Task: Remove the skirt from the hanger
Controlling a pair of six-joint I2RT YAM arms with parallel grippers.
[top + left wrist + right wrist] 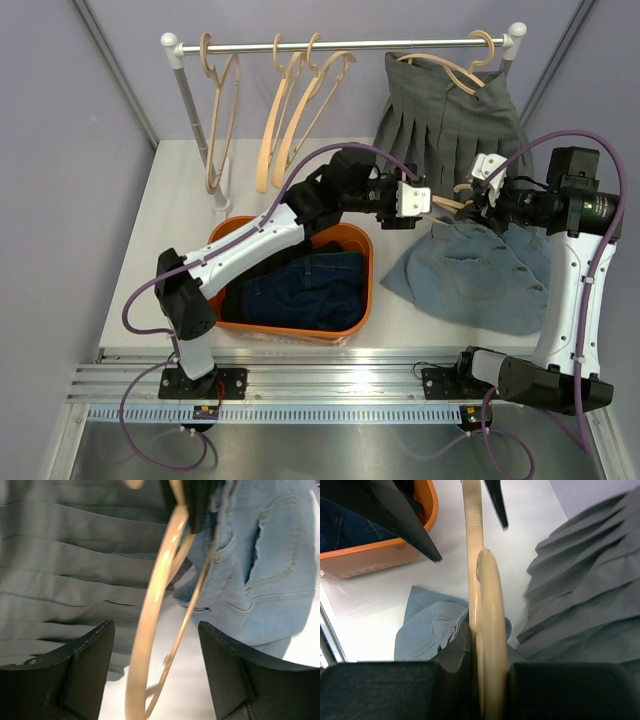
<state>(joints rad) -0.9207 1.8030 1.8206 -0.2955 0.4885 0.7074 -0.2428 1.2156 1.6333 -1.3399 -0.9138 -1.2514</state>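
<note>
Bright, even overhead light fills the top view, leaving only soft shadows on the white tabletop [176, 210]. Both wrist views are softer (the left one blurred throughout), and the tan wooden hanger [151, 610] carries a glossy highlight there.

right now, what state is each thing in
grey skirt, hanging on the rail
denim skirt, crumpled on the table
held hanger, clamped in right jaws
spare hangers, bare on the rail
basket, upright, dark jeans inside
left jaws, open astride the held hanger
right jaws, shut on the held hanger
</note>
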